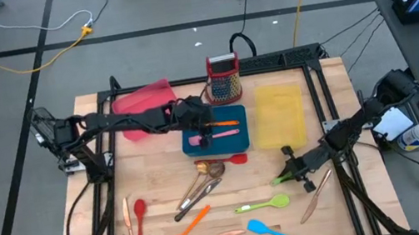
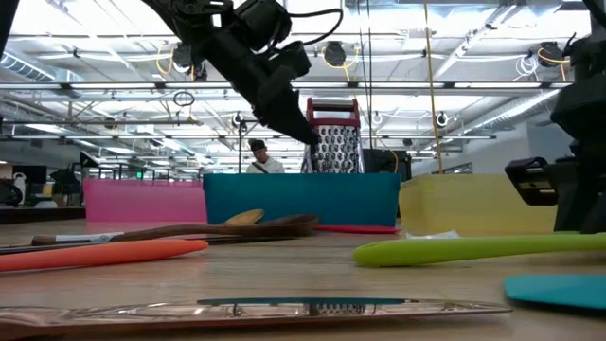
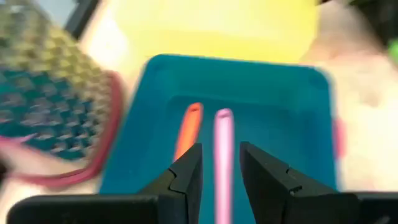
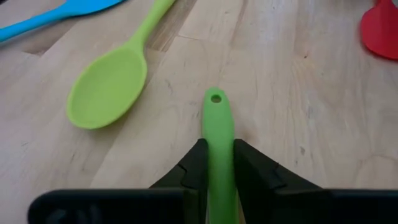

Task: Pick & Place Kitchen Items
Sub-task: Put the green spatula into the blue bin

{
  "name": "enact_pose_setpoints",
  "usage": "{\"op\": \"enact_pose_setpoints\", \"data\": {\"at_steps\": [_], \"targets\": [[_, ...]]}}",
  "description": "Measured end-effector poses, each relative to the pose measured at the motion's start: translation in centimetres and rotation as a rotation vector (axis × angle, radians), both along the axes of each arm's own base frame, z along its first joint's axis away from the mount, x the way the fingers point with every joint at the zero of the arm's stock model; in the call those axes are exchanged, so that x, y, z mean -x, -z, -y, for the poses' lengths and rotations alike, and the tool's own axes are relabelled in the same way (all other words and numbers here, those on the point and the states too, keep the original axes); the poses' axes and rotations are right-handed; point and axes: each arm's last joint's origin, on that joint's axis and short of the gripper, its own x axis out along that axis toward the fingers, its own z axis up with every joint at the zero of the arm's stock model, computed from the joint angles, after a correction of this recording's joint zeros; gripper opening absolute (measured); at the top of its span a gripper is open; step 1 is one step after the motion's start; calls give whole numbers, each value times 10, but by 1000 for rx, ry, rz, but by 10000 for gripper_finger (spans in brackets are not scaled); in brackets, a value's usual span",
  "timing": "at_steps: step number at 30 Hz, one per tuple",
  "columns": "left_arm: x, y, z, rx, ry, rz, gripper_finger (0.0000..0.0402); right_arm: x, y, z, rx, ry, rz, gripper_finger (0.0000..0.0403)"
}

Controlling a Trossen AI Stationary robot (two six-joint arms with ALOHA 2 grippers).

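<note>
**Kitchen items: green handle gripped, pink one in the blue tray**

Kitchen items lie scattered across the front of the bench (image 1: pixel 140 158): a blue spatula (image 1: pixel 274 234), an orange spatula (image 1: pixel 188 229), a light green spoon (image 1: pixel 264 204) and a red spoon (image 1: pixel 138 215), with cutlery among them. Toward the right side, the right end effector (image 4: pixel 216 163) is clamped on a green utensil handle (image 4: pixel 217 134) (its hanging hole shows just past the fingers). Farther back, the left end effector (image 3: pixel 219 177) hangs over the blue tray (image 3: pixel 286 124), fingers narrowly parted either side of a pink utensil (image 3: pixel 222 155), beside an orange one (image 3: pixel 186 130). Whether they touch it, I cannot tell.
</note>
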Motion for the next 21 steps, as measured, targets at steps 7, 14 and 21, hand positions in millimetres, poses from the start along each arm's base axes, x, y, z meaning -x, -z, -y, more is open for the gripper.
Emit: {"op": "enact_pose_setpoints", "data": {"at_steps": [7, 14, 21], "targets": [[-11, -11, 20, 127, 142, 154, 111, -5, -6, -2, -46, 36, 75, 49], [-17, -18, 50, 311, 292, 228, 111, -6, -8, -2, -59, 57, 79, 50], [-18, -18, 81, 323, 368, 214, 126, -21, -19, -9, -38, 67, 124, 51]]}}
